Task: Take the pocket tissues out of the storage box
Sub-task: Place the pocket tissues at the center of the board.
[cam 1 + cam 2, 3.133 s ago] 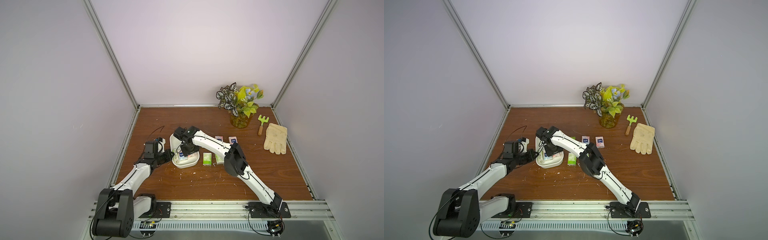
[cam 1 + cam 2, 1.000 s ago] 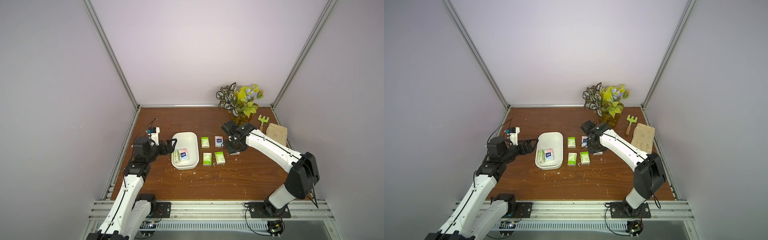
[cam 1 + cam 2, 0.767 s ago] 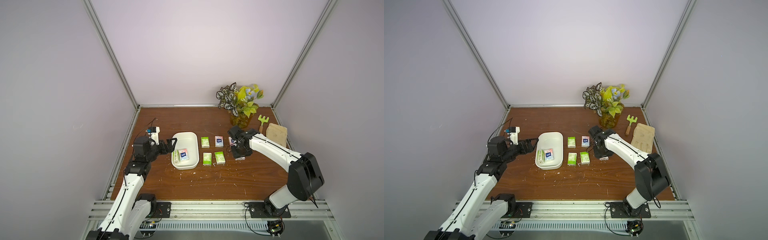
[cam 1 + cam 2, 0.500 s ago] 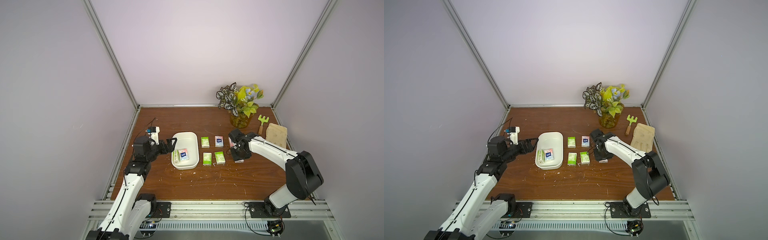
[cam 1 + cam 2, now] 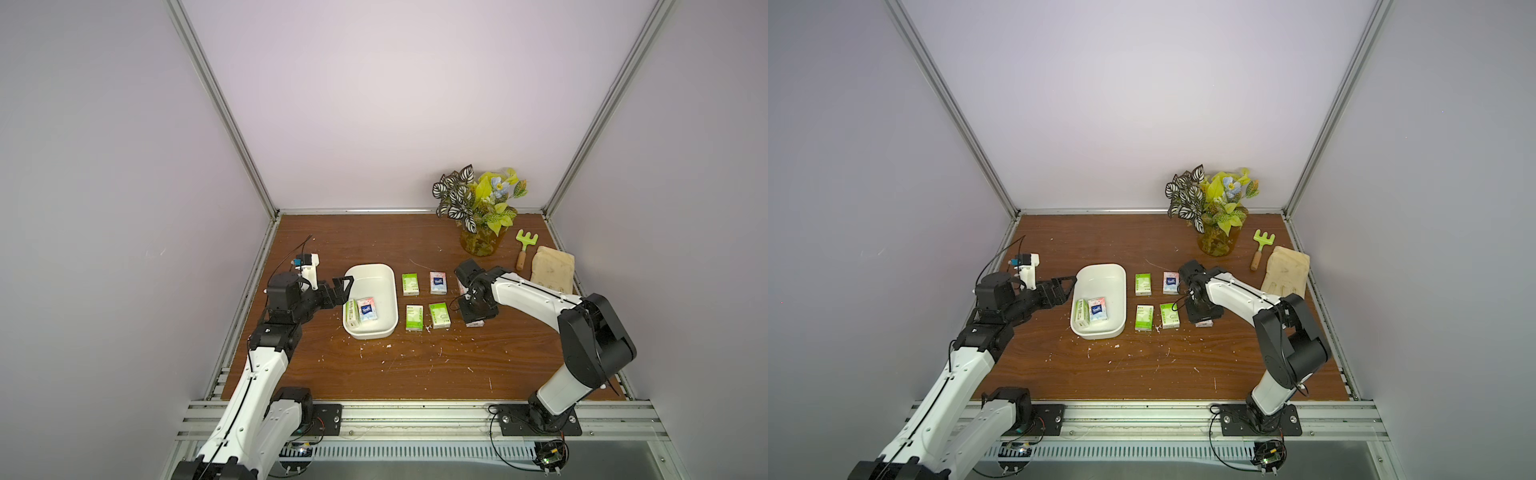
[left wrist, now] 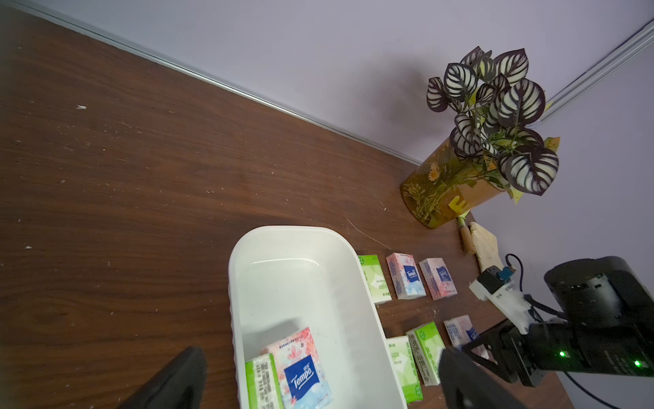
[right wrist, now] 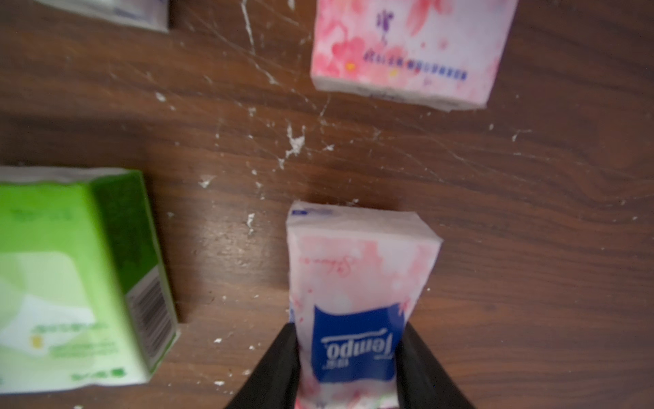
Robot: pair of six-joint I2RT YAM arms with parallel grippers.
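white plastic rectangular box | pink-blossom soft flat packet with dark blue logo patch | green-and-white soft flat packet | brown woodgrain desk | black fingers

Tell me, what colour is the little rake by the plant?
The rake is green with a brown handle, clearest in a top view.
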